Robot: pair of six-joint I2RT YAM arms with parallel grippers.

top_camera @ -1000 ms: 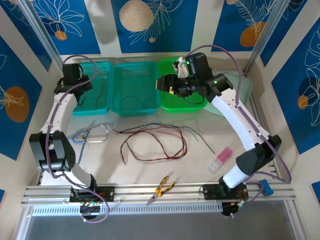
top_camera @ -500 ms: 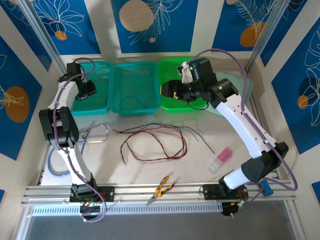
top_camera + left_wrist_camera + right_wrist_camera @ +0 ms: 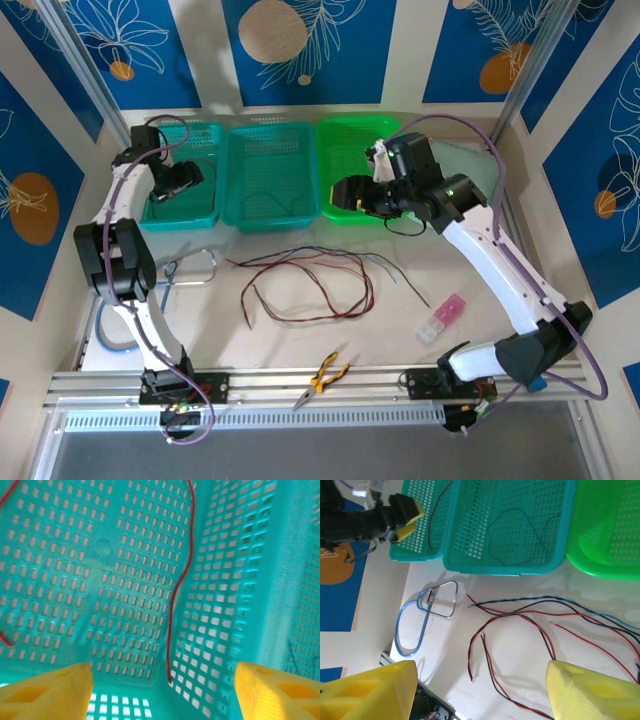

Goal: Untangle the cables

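Cables (image 3: 310, 285) lie tangled on the table (image 3: 470, 340) near the right gripper (image 3: 345, 193), whose jaws stand apart and empty. One red cable (image 3: 175, 590) rests in the left teal basket (image 3: 185, 222) beneath the left gripper (image 3: 160, 690), jaws spread, gripping nothing.

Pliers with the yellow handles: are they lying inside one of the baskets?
No, the pliers lie at the near edge of the table, by the front rail.

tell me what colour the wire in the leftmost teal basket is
Red. The wire shows best in the left wrist view, lying in the basket.
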